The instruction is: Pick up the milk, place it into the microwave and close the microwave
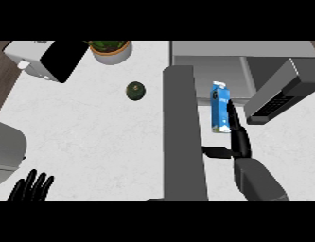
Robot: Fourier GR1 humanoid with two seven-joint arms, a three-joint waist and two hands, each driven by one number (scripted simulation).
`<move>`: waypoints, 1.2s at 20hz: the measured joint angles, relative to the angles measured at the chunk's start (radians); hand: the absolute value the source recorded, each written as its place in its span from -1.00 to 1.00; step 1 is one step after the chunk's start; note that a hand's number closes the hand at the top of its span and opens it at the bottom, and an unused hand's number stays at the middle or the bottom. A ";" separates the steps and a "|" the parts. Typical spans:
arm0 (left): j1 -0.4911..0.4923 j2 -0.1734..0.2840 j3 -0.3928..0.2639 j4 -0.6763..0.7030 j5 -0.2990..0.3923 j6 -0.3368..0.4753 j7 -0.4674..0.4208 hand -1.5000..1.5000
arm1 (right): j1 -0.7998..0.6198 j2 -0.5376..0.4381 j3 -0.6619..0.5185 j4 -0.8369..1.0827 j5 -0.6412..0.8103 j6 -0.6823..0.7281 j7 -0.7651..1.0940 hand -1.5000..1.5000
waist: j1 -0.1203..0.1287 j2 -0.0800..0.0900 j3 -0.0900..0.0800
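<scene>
Milk carton (221, 108): a tall blue carton with a white top and a white patch low on its side, standing on the white counter (97, 137) just in front of the microwave (209, 59).
My right hand (235, 137): fingers straight, reaching up along the carton's right side, thumb pointing left below it; I cannot tell whether they touch it.
My left hand (32, 187): resting at the lower left, fingers up and spread apart, holding nothing.
Microwave door (285, 90): swung open to the left of the carton, seen edge-on.
Avocado (136, 90): dark green, lying alone left of the carton.
Potted plant (110, 50): white pot at the counter's far edge.
</scene>
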 measured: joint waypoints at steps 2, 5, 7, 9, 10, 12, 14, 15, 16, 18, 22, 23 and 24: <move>-0.006 -0.007 -0.011 0.031 -0.030 -0.001 -0.022 -1.00 | 0.039 -0.016 0.003 -0.023 -0.001 0.016 -0.006 -1.00 | -0.004 -0.002 -0.001; -0.004 -0.012 -0.030 0.029 -0.041 -0.004 -0.006 -1.00 | 0.108 -0.038 0.009 -0.079 -0.007 0.041 -0.002 -1.00 | -0.012 -0.003 0.000; -0.027 -0.019 -0.044 0.054 -0.052 -0.005 -0.003 -1.00 | 0.150 -0.057 0.008 -0.118 -0.018 0.060 0.003 -1.00 | -0.016 -0.003 0.000; -0.047 -0.009 -0.055 0.080 -0.056 -0.026 -0.004 -1.00 | 0.204 -0.063 0.014 -0.163 -0.022 0.073 0.002 1.00 | -0.021 -0.004 0.000; -0.050 -0.006 -0.067 0.075 -0.064 -0.031 0.005 -1.00 | 0.226 -0.076 0.014 -0.188 -0.028 0.081 0.005 1.00 | -0.023 -0.004 0.000; -0.083 -0.003 -0.091 0.095 -0.092 -0.037 0.019 -1.00 | 0.268 -0.086 0.019 -0.240 -0.034 0.093 0.010 1.00 | -0.026 -0.004 0.000; -0.105 0.014 -0.106 0.113 -0.111 -0.054 0.034 1.00 | 0.310 -0.113 0.018 -0.290 -0.047 0.115 0.026 -1.00 | -0.029 -0.005 0.000; -0.126 0.019 -0.114 0.118 -0.120 -0.056 0.052 1.00 | 0.329 -0.117 0.018 -0.309 -0.052 0.123 0.028 -1.00 | -0.029 -0.004 0.000; -0.141 0.019 -0.126 0.115 -0.138 -0.053 0.061 1.00 | 0.355 -0.126 0.015 -0.326 -0.059 0.131 0.029 -1.00 | -0.028 -0.004 0.000; -0.162 0.000 -0.174 0.137 -0.216 -0.028 0.035 1.00 | 0.402 -0.135 0.010 -0.369 -0.076 0.148 0.036 -1.00 | -0.029 -0.004 0.000; -0.240 -0.020 -0.219 0.196 -0.289 -0.007 0.033 1.00 | 0.478 -0.190 -0.019 -0.448 -0.128 0.214 0.055 -1.00 | -0.028 -0.003 0.000; -0.259 -0.032 -0.242 0.204 -0.296 0.015 0.050 1.00 | 0.504 -0.195 -0.021 -0.470 -0.138 0.227 0.054 -1.00 | -0.028 -0.003 0.000; -0.284 -0.041 -0.246 0.215 -0.305 0.024 0.066 1.00 | 0.517 -0.205 -0.029 -0.475 -0.149 0.242 0.053 -1.00 | -0.027 -0.002 0.000</move>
